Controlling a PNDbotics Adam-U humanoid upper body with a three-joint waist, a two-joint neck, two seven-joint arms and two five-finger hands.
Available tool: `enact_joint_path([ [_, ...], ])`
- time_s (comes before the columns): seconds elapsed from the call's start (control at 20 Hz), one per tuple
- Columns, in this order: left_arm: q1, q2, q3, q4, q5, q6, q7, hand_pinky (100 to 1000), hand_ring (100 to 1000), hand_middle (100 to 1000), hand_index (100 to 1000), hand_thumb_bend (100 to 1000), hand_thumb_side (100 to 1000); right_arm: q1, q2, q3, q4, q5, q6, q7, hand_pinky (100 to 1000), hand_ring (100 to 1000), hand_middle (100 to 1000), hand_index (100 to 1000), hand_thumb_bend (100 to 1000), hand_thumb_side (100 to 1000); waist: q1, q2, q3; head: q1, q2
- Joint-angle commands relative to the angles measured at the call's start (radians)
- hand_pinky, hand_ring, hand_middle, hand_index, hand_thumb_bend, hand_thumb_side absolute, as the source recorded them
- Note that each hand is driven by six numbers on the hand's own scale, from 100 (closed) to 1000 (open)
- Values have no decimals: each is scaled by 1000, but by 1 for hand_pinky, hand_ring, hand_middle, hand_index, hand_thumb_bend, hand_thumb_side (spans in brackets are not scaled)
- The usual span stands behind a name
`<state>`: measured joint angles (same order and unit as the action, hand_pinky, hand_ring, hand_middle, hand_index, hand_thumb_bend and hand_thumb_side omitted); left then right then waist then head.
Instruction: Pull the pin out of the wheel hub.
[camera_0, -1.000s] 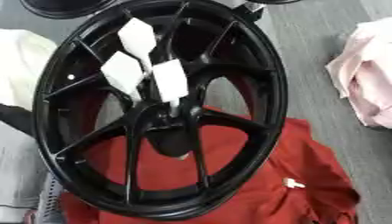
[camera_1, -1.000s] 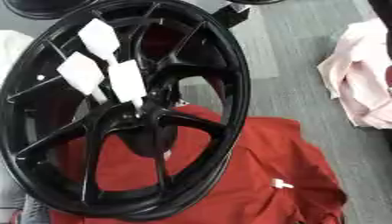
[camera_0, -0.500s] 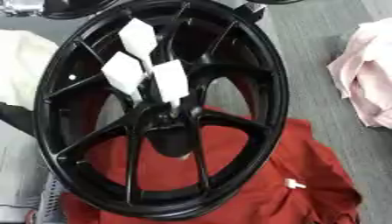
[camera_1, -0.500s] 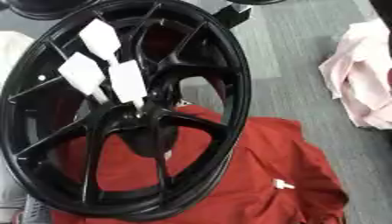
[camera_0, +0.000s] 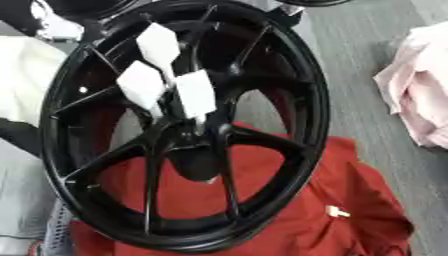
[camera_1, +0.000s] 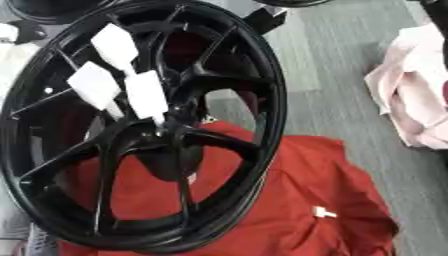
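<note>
A black spoked wheel (camera_0: 312, 107) fills the left and middle of both views, tilted, its lower part lying over a red cloth (camera_0: 350, 220). Three white flag-shaped pins stick out of the hub (camera_0: 194, 134) towards the upper left: one high up (camera_0: 161, 44), one to the left (camera_0: 140, 84), and one nearest the hub (camera_0: 196, 93). None of them is held. My left hand shows at the top left of the left eye's view.
A pink cloth (camera_1: 418, 105) lies at the right edge on the grey surface, and a white cloth (camera_0: 22, 75) at the left behind the rim. A dark shape (camera_0: 16, 136) at the left edge cannot be made out. Another black piece (camera_0: 287, 11) touches the rim's top.
</note>
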<state>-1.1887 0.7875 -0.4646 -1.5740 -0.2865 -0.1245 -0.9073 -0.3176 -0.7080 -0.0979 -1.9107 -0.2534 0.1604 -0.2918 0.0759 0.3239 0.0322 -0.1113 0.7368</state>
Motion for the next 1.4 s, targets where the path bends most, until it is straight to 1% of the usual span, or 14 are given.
enact_joint_path([
  [0.05,-25,7,-1,12,-12,-15,0,848,808,775,887,302,444,-12,-19,-6,-17,-5,-2,2,755,639,560,618,100,606,-2,-31,-1,6,-8],
  [0.35,-29,-8,-14,32,-19,-27,0,839,799,768,886,284,396,-12,-16,-5,-17,-7,-3,2,756,639,560,618,100,609,-1,-30,-3,10,-7],
  [0.4,-31,-11,-13,32,-17,-29,0,836,796,764,884,275,368,-12,-16,-4,-16,-7,-3,3,756,639,560,618,100,609,-2,-30,-3,10,-7],
  [0.45,-34,-14,-11,32,-17,-30,0,835,795,764,883,264,360,-12,-15,-4,-16,-8,-3,3,756,639,560,618,100,609,-2,-31,-3,11,-7],
  [0.6,-42,-25,-10,36,-18,-26,0,832,793,772,881,193,336,-12,-14,-4,-16,-8,-3,4,755,639,560,618,100,610,-3,-31,-4,13,-8],
  [0.7,-50,-34,-10,43,-20,-20,0,831,799,801,879,178,331,-12,-14,-3,-16,-9,-3,5,756,639,560,618,100,610,-3,-31,-5,14,-9],
  [0.8,-55,-42,-15,52,-21,-18,0,831,806,830,880,182,344,-12,-13,-3,-16,-9,-3,5,756,639,560,618,100,611,-3,-30,-6,15,-8],
  [0.85,-56,-45,-18,56,-20,-18,0,831,806,831,881,189,344,-13,-13,-3,-16,-9,-3,5,756,639,560,618,100,611,-3,-30,-7,16,-8],
  [1.0,-58,-52,-26,67,-15,-22,0,831,800,797,882,222,356,-14,-12,-3,-17,-10,-4,5,756,639,560,618,100,613,-2,-29,-8,17,-8],
  [1.2,-62,-63,-30,78,-12,-25,0,830,798,797,884,215,355,-15,-11,-2,-17,-11,-4,6,756,639,560,618,100,614,-1,-28,-11,19,-9],
  [1.4,-64,-72,-42,91,-5,-29,0,831,803,817,895,236,384,-15,-9,-2,-17,-13,-5,5,756,639,560,618,100,617,-1,-26,-15,22,-9],
])
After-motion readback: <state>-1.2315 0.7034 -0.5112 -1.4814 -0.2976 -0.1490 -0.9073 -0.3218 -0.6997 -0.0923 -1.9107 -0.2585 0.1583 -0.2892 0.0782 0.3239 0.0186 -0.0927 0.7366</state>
